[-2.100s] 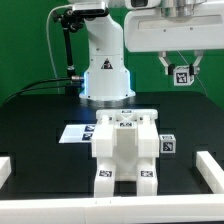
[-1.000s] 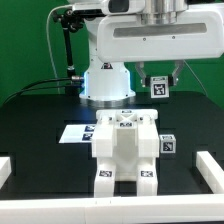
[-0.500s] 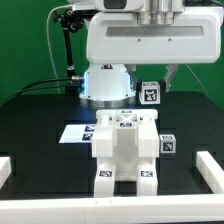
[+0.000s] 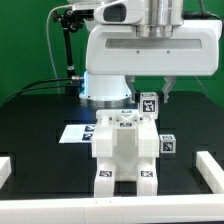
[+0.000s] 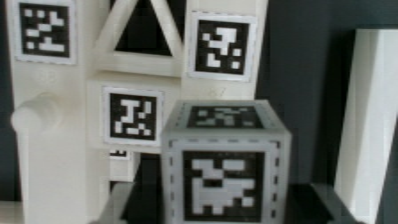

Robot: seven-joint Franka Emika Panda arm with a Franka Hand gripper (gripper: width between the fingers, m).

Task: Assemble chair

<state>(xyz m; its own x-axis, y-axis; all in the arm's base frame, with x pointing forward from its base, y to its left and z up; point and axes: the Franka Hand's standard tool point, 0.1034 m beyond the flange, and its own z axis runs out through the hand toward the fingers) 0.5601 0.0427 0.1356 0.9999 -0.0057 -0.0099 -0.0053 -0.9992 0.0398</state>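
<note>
Gripper seen clamped on small tagged block | block held aloft just above top of chair body | advised: block to be kept square, lowered slowly, alignment confirmed in wrist view before release | tilt judged the main risk

The arm points straight down, its tool clamped on a small tagged block.

Bright even light, soft shadows — wrist view blurred
</note>
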